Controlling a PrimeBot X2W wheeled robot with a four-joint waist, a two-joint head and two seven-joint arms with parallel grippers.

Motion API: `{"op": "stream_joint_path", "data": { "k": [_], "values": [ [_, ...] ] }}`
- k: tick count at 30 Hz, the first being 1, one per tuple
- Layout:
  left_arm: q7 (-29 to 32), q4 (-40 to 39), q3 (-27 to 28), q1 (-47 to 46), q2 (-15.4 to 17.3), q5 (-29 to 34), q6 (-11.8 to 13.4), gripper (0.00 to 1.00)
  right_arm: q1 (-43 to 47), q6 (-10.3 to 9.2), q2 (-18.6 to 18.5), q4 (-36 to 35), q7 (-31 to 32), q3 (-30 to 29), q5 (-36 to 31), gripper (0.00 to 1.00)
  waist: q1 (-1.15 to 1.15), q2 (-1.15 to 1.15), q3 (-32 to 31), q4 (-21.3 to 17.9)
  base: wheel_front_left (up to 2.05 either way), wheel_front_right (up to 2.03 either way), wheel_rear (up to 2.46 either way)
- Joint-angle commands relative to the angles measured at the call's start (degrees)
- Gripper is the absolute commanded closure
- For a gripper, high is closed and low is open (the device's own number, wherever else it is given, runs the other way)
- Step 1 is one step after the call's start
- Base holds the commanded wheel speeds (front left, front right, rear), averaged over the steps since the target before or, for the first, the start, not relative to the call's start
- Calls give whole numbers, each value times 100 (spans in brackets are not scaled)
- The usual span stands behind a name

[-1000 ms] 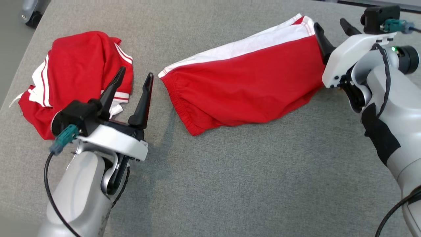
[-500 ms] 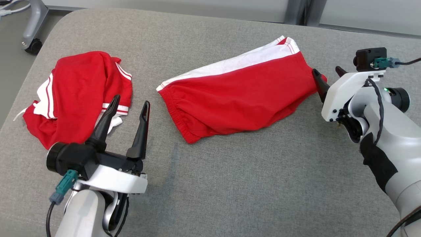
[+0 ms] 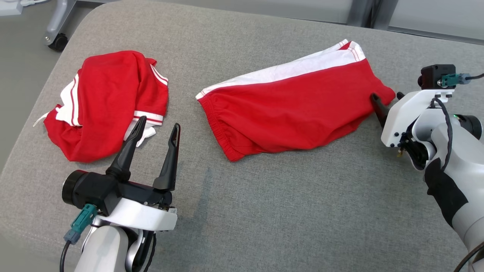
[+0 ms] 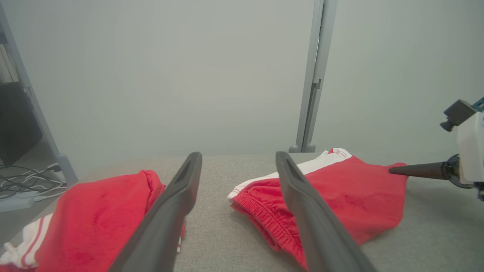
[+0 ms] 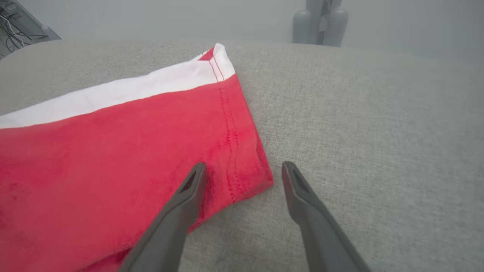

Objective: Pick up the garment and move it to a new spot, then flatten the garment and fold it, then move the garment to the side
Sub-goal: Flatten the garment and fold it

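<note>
Your head view looks forward and down from above onto the grey padded surface (image 3: pixel 264 211), far enough back to take in both arms and both red pieces. Your right wrist view sits close and tilted down, looking along the right gripper (image 5: pixel 244 164) at one corner of the folded garment (image 5: pixel 113 158); the hazy shape behind may be a post's foot. Your left wrist view rides low, almost level with the surface, facing the back wall past the left gripper (image 4: pixel 238 155). With the head view it shares the folded garment, the crumpled garment (image 4: pixel 94 211) and a right finger.
</note>
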Motion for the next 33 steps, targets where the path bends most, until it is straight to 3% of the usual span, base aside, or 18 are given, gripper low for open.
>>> {"op": "stream_joint_path", "data": {
  "k": [1,10,11,14,22,33],
  "values": [
    [-17,-5,7,-40,9,10,-6,0,77,1,-50,19,79,-28,7,0,0,0,24,16,0,0,0],
    [-17,25,-22,-130,6,27,-6,0,184,1,37,22,420,-182,-32,0,0,0,104,28,0,0,0],
    [-17,31,-32,-136,6,27,-6,0,201,1,54,23,449,-193,-24,50,0,0,108,31,0,0,0],
    [-17,65,-70,-148,16,10,-6,0,194,1,110,25,394,-190,-44,100,0,0,107,32,0,0,0],
    [-17,186,-34,0,57,44,-6,0,385,0,223,-168,95,-135,126,100,0,0,-168,-80,0,0,0],
    [-17,226,-31,300,56,128,-7,0,1160,0,23,-996,-152,54,780,100,0,0,-680,-339,0,0,0]
  ]
}}
